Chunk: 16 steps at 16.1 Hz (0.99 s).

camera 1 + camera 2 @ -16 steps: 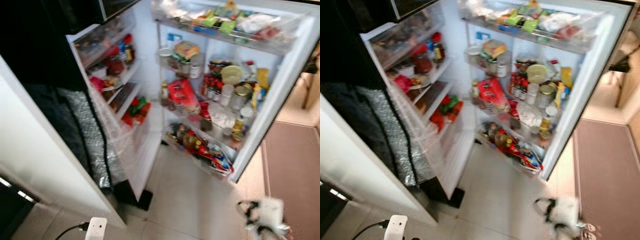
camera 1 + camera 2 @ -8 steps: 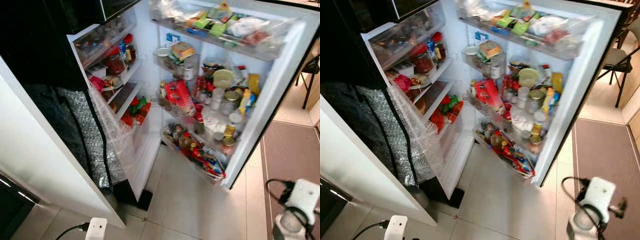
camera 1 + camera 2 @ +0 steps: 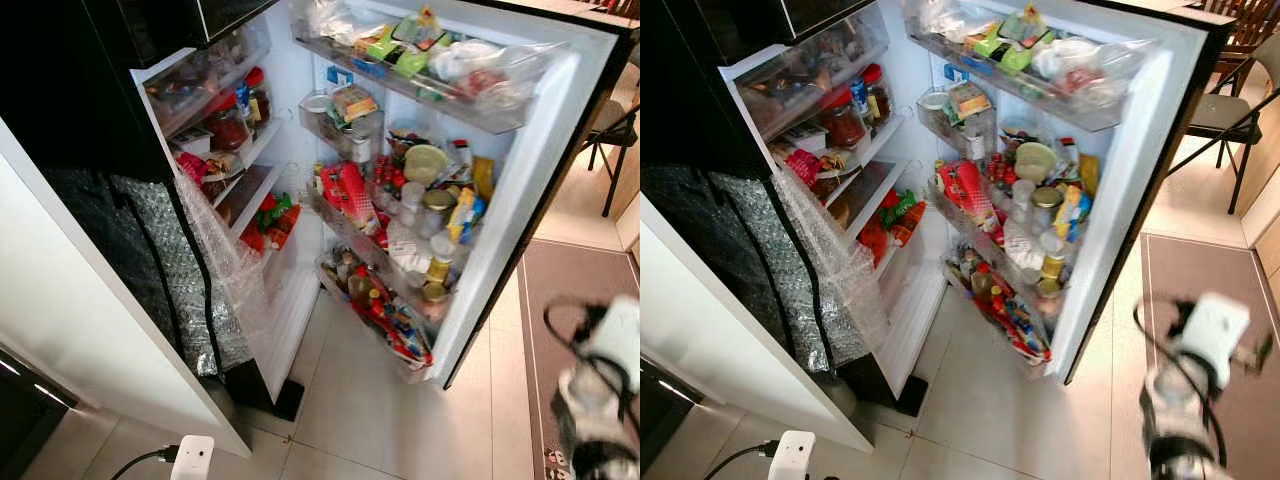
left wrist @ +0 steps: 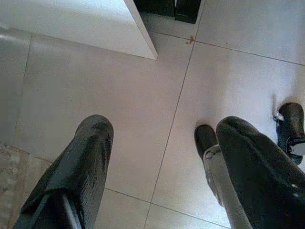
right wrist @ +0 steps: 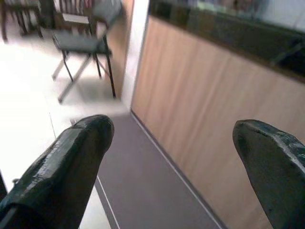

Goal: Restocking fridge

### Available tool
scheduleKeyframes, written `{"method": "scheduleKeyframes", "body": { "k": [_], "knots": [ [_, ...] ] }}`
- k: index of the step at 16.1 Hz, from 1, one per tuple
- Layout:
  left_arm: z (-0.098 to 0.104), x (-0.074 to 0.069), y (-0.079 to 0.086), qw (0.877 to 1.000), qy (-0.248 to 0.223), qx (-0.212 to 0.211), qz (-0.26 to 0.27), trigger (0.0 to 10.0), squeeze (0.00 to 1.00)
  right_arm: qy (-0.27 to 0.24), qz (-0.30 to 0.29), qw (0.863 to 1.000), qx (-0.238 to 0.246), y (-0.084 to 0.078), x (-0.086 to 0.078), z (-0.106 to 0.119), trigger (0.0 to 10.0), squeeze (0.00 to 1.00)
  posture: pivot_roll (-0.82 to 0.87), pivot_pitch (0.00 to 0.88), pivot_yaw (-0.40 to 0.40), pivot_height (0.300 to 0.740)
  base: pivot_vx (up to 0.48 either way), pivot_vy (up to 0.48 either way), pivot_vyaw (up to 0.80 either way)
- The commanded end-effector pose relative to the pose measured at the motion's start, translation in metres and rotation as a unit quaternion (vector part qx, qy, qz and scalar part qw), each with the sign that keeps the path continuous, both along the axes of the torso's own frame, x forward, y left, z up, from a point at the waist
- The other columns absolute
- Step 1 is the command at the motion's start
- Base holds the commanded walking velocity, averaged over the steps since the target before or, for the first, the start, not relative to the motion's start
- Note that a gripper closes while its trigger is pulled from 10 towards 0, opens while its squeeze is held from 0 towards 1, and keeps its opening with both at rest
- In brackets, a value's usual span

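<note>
The fridge stands open, its shelves crowded with jars, tubs and red packets. Its door hangs partly swung, the racks packed with bottles, cans and bags. My right arm is raised and blurred at the lower right, out beyond the door's outer edge and touching nothing. My right gripper is open and empty, facing a wooden cabinet wall. Down by my side, my left gripper is open and empty over the floor tiles.
A white counter side stands to the left. Bubble wrap hangs beside the fridge. A dark mat lies on the right, and a folding chair stands behind the door.
The fridge door has swung left, closer to the cabinet. My right arm has risen from the bottom edge to beside the door's outer edge.
</note>
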<state>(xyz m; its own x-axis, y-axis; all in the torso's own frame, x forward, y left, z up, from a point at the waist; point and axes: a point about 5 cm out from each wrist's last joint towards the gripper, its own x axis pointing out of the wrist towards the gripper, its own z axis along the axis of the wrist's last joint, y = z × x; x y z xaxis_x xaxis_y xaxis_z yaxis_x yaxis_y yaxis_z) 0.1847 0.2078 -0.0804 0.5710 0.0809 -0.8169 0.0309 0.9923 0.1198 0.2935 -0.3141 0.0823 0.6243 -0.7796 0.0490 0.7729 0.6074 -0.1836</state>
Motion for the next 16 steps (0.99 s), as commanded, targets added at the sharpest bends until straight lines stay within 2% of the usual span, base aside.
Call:
{"method": "scheduleKeyframes", "body": {
  "k": [1,3,4,6,8,11,12,13,16],
  "knots": [
    [-0.001,-0.003,0.003,1.0,0.009,0.005,-0.003,10.0,0.0,-0.018,0.004,1.0,-0.004,0.001,0.004,0.007,10.0,0.0,-0.04,0.018,0.05,0.74,0.0,0.0,0.0],
    [-0.001,-0.003,0.003,1.0,0.01,0.005,-0.001,10.0,0.0,-0.023,0.036,0.999,-0.004,0.007,0.014,0.015,10.0,0.0,-0.04,0.018,0.05,0.74,0.0,0.0,0.0],
    [-0.001,-0.003,0.003,1.0,0.01,0.005,0.0,10.0,0.0,-0.028,0.054,0.998,-0.021,0.011,0.023,0.025,10.0,0.0,-0.04,0.023,0.047,0.74,0.0,0.0,0.0],
    [-0.001,-0.003,0.002,1.0,0.01,0.005,0.001,10.0,0.0,-0.042,0.043,0.998,-0.033,0.011,0.025,0.033,10.0,0.0,-0.04,0.023,0.046,0.74,0.0,0.0,0.0],
    [-0.001,-0.003,0.002,1.0,0.01,0.004,0.001,10.0,0.0,-0.045,0.064,0.997,-0.016,0.013,0.029,0.034,10.0,0.0,-0.04,0.023,0.046,0.74,0.0,0.0,0.0],
    [-0.001,-0.003,0.002,1.0,0.01,0.004,0.001,10.0,0.0,-0.032,0.136,0.99,0.007,0.025,0.04,0.034,10.0,0.0,-0.04,0.022,0.044,0.74,0.0,0.0,0.0],
    [-0.001,-0.003,0.002,1.0,0.01,0.003,0.0,10.0,0.0,-0.015,0.177,0.984,0.003,0.035,0.046,0.034,10.0,0.0,-0.05,0.022,0.042,0.74,0.0,0.0,0.0],
    [-0.001,-0.003,0.002,1.0,0.009,0.003,0.001,10.0,0.0,-0.011,0.186,0.982,0.005,0.037,0.047,0.033,10.0,0.0,-0.05,0.022,0.042,0.74,0.0,0.0,0.0],
    [-0.001,-0.003,0.002,1.0,0.009,0.002,0.002,10.0,0.0,-0.008,0.255,0.966,0.028,0.055,0.055,0.033,10.0,0.0,-0.04,0.022,0.041,0.74,0.0,0.0,0.0]
  ]
}}
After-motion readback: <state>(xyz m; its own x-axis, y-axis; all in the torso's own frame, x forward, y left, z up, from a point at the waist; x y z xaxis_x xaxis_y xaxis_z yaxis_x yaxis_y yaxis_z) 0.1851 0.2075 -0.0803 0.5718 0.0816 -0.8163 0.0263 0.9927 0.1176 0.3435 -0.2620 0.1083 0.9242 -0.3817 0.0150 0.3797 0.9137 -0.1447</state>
